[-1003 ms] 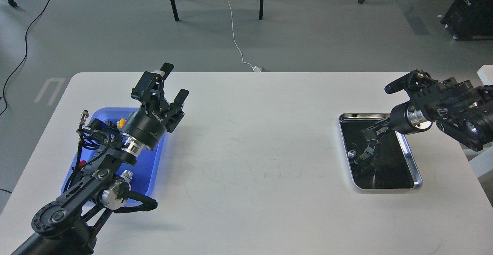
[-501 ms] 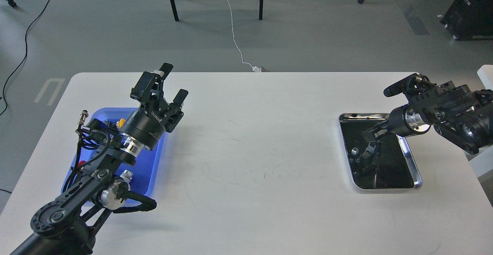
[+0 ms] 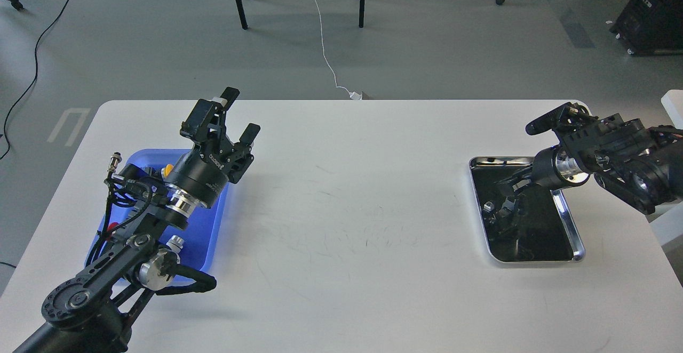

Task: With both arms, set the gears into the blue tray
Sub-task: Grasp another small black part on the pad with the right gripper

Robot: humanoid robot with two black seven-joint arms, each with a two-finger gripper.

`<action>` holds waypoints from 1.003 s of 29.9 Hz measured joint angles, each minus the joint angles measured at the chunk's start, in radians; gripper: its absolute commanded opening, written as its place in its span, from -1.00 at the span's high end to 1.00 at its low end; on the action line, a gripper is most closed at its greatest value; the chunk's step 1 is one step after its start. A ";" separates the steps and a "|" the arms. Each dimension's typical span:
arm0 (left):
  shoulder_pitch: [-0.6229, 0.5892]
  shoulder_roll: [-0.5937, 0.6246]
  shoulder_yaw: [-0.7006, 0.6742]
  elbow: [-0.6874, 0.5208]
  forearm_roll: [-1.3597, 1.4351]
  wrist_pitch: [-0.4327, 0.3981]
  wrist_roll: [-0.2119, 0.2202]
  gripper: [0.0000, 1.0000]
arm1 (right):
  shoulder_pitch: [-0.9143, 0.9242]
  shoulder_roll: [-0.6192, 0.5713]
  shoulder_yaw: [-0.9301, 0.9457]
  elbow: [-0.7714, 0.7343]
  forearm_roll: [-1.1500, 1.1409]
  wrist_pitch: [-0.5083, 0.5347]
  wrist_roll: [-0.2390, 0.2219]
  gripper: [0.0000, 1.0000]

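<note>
The blue tray [image 3: 212, 225] lies at the table's left, mostly covered by my left arm. My left gripper [image 3: 241, 112] is raised above the tray's far right corner, its fingers spread wide and nothing between them. My right gripper [image 3: 513, 181] reaches down and left into the silver metal tray [image 3: 571, 219]. Its dark fingers merge with the tray's dark inside and their reflection, so its state does not show. The gears cannot be made out against that dark interior.
A yellow cap [image 3: 168, 170] and a red cap [image 3: 112, 228] of switches peek out in the blue tray beside my left arm. A small silvery part [image 3: 488, 205] lies in the metal tray. Bare white tabletop [image 3: 352, 198] spans the space between the trays.
My right gripper has shifted slightly left over the metal tray. The left arm has barely moved.
</note>
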 measured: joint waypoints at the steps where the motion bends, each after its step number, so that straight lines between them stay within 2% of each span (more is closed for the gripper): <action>1: 0.000 0.000 0.000 0.000 0.000 0.000 0.000 -0.96 | 0.000 0.002 0.000 -0.004 0.000 0.000 0.000 -0.04; 2: 0.000 0.000 0.000 0.000 0.000 0.000 0.000 -0.96 | 0.000 0.003 0.000 -0.007 0.000 0.000 0.000 0.08; 6: 0.000 0.000 0.000 0.000 0.000 0.000 0.000 -0.96 | -0.006 0.004 0.000 -0.011 0.000 0.000 0.000 0.14; 9: 0.000 0.001 0.000 0.000 0.000 0.000 0.000 -0.96 | -0.011 0.005 0.000 -0.012 0.000 0.000 0.000 0.32; 17: 0.000 0.002 -0.001 0.000 0.000 0.000 0.000 -0.96 | -0.008 0.005 0.000 -0.012 0.000 0.000 0.000 0.54; 30: 0.000 0.004 -0.002 0.000 0.000 0.000 0.000 -0.96 | -0.007 0.004 0.005 -0.001 0.002 0.000 -0.001 0.61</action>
